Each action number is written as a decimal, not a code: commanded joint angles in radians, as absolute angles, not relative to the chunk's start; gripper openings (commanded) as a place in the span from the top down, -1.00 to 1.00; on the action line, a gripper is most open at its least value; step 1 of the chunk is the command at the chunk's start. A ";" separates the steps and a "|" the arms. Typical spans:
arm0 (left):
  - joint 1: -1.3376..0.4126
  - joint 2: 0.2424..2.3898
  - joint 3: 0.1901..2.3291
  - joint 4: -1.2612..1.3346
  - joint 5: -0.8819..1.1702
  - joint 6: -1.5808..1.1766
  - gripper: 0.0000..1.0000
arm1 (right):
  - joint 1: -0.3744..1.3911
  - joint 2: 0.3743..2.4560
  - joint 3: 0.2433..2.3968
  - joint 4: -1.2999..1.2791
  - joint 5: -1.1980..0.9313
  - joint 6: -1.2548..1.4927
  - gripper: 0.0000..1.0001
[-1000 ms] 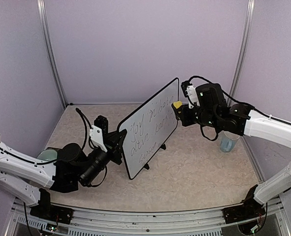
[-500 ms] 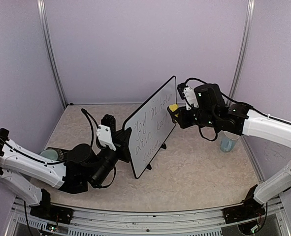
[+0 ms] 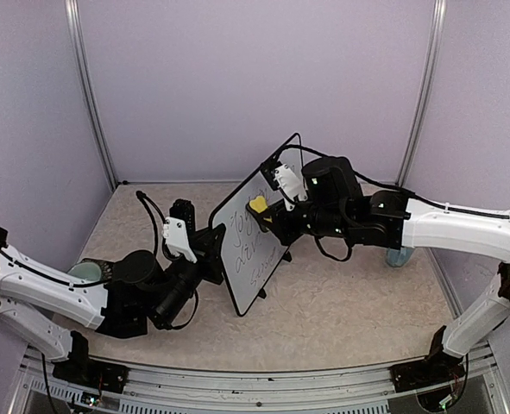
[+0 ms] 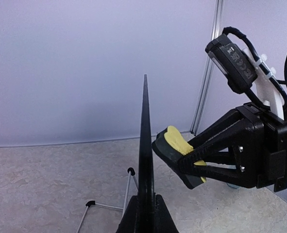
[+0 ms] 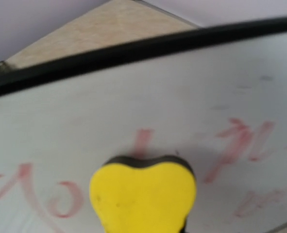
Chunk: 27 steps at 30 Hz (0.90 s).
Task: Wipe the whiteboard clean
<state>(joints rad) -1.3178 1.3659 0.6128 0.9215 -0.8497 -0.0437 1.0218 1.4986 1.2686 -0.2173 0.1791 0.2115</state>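
Showing a speckled table (image 3: 349, 293) with the whiteboard (image 3: 250, 254) on edge at its middle, between the two arms. Stands close to upright, long axis running from near left to far right. Turns its written face toward the near right and its blank back toward the far left. Reads as a thin black line in the left wrist view, being seen edge-on there.

Left gripper (image 4: 144, 216) pressed together on the near-left short edge of the frame, bracing the board. Right gripper (image 4: 182, 158) reaching in from the right, jaws pinching a yellow sponge (image 5: 143, 194).

Board face directly ahead of those right jaws. Sponge at the upper part of the face, touching or just off it; contact not certain from these views. Right arm therefore the nearer to the writing, and the one placed to wipe.

Handwriting (image 5: 240, 138) around the sponge, most of it apparently unwiped. Judged step in hand: strokes along the long axis, row by row, sponge kept flat to the face.
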 commanded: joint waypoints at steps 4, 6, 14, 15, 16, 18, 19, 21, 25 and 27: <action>-1.299 1.320 0.603 0.814 -0.850 -0.093 1.00 | 1.090 1.518 1.243 -0.060 0.175 0.158 1.00; -1.290 1.304 0.597 0.804 -0.850 -0.106 1.00 | 1.099 1.520 1.244 -0.047 0.164 0.157 1.00; -1.272 1.259 0.565 0.792 -0.847 -0.132 1.00 | 1.124 1.566 1.226 -0.006 0.151 0.157 1.00; -1.269 1.256 0.563 0.791 -0.847 -0.131 1.00 | 1.124 1.572 1.215 0.000 0.152 0.159 1.00; -1.270 1.253 0.562 0.786 -0.845 -0.131 1.00 | 1.124 1.577 1.201 0.008 0.149 0.160 1.00; -1.270 1.248 0.560 0.781 -0.844 -0.130 1.00 | 1.124 1.581 1.184 0.022 0.130 0.165 1.00; -1.270 1.245 0.558 0.781 -0.842 -0.130 1.00 | 1.124 1.584 1.177 0.030 0.123 0.167 1.00; -1.269 1.240 0.555 0.781 -0.844 -0.131 1.00 | 1.126 1.595 1.172 0.029 0.119 0.172 1.00; -1.268 1.237 0.557 0.779 -0.841 -0.131 1.00 | 1.129 1.613 1.140 0.035 0.110 0.180 1.00; -1.269 1.238 0.558 0.778 -0.841 -0.129 1.00 | 1.129 1.616 1.114 0.048 0.106 0.186 1.00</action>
<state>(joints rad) -1.2690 1.2537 0.5613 0.8104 -0.8455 -0.1753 1.1168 1.5879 1.1679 0.0181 0.1326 0.1726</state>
